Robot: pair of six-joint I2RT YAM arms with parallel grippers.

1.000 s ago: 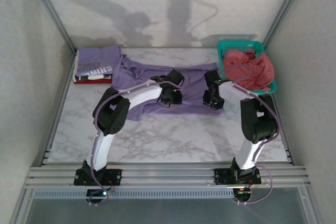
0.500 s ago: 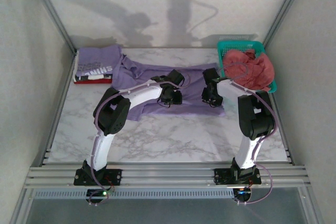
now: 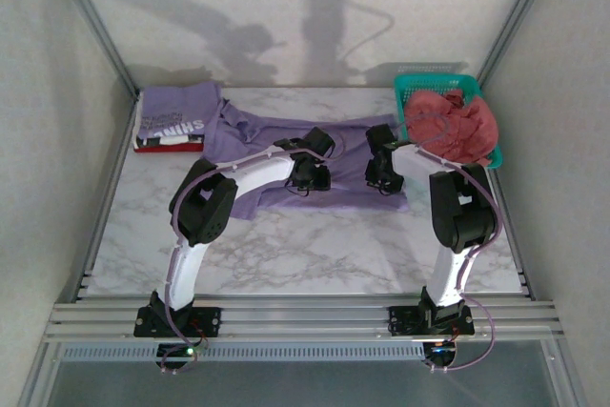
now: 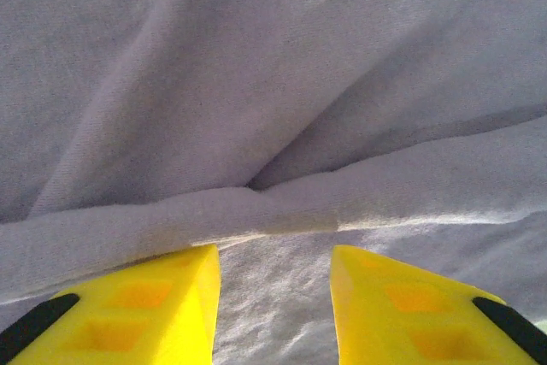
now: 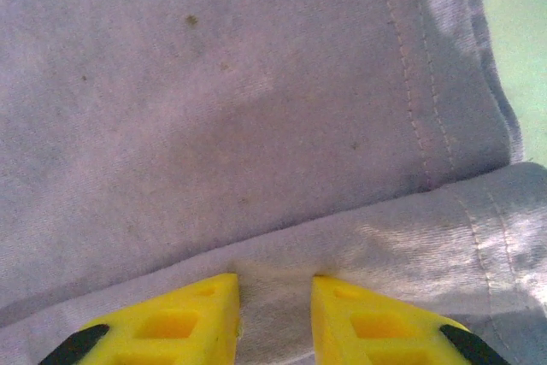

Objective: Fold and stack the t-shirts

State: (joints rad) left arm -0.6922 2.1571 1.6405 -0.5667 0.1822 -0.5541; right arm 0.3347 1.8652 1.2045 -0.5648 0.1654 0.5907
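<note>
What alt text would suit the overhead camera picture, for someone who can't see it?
Two white robot arms reach over a marble table, the left gripper and right gripper touching a spread lavender t-shirt. A folded stack of shirts sits back left; a teal basket holding a coral-pink shirt sits back right.

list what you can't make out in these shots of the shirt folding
- Top view: the left gripper and right gripper cover the middle and right end of the lavender t-shirt, hiding their own fingertips.
- Wrist views: cloth lies between each pair of fingertips; whether it is pinched cannot be told.
- Folded stack, top view: lettering too small to read.
- Teal basket, top view: the coral t-shirt heap hides its inside.
</note>
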